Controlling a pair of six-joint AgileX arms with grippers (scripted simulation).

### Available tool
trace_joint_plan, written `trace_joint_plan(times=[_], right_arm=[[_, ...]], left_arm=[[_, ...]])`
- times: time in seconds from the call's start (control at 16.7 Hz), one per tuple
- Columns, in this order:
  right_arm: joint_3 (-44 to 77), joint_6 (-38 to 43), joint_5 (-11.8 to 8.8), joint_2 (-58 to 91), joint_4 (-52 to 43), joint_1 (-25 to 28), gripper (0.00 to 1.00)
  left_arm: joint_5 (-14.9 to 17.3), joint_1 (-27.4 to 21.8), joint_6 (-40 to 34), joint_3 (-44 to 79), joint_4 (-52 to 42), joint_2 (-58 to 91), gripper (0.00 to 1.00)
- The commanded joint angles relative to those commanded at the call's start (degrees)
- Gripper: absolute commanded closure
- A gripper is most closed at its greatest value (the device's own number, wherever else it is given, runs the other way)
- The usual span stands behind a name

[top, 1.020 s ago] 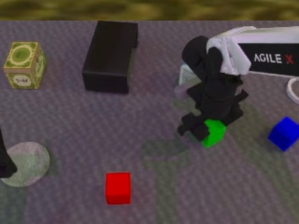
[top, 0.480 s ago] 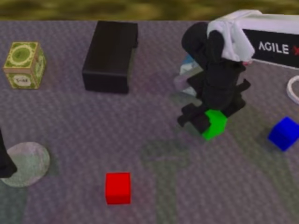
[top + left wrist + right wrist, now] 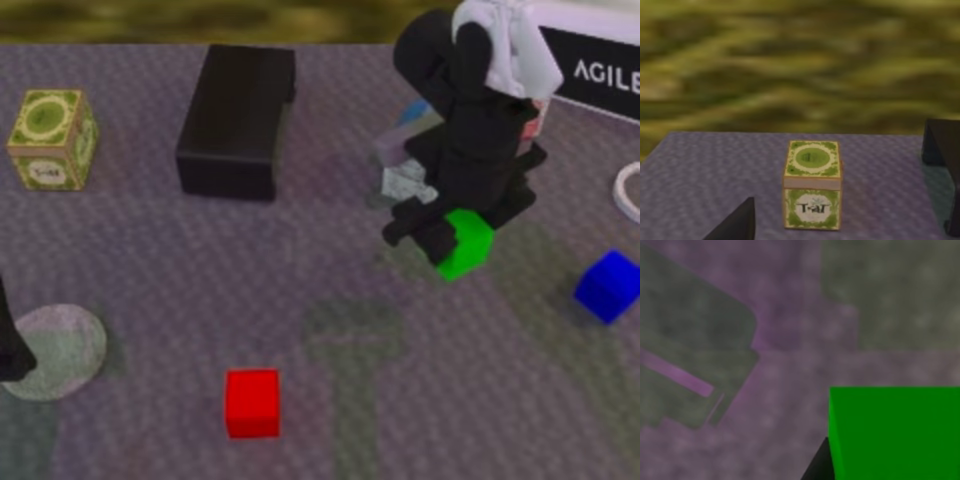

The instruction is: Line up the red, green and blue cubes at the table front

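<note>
My right gripper [image 3: 448, 240] is shut on the green cube [image 3: 470, 248] and holds it off the table [image 3: 300, 270], right of centre. In the right wrist view the green cube [image 3: 895, 432] fills the lower corner, with one dark finger [image 3: 817, 467] against its side. The red cube [image 3: 252, 402] rests near the front, left of centre. The blue cube [image 3: 608, 285] lies at the right edge. My left arm is parked at the left edge; its gripper [image 3: 850, 235] stands open, facing the patterned box.
A black box [image 3: 237, 120] stands at the back, a yellow-green patterned box [image 3: 52, 138] at the back left. A pale round disc [image 3: 60, 350] lies front left. A white carton [image 3: 405, 180] shows partly behind the right arm. A white ring [image 3: 630, 192] sits at the right edge.
My right gripper has risen and drawn toward the back with the green cube in it, uncovering more of the carton. Red and blue cubes and the left arm have not moved.
</note>
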Motion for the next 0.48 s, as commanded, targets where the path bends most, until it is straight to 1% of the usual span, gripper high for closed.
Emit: trace_joint_plan(times=[0.12,0.24,0.36,0.48], right_arm=[[-0.04,0.78,0.01,-0.05,-0.05,0.48,1.0],[-0.34,3.97,0.04,-0.39,-0.16,2.18,1.0],[-1.04,9.45,0.09,-1.11,-0.28,4.73,1.0],[-2.25,16.66,0.14,-2.21,-0.36,7.8,1.0]], left_arm=[[0.0,0.0,0.0,0.0,0.0,0.0,0.0],[0.0,0.0,0.0,0.0,0.0,0.0,0.0],[0.0,0.0,0.0,0.0,0.0,0.0,0.0],[0.0,0.0,0.0,0.0,0.0,0.0,0.0]])
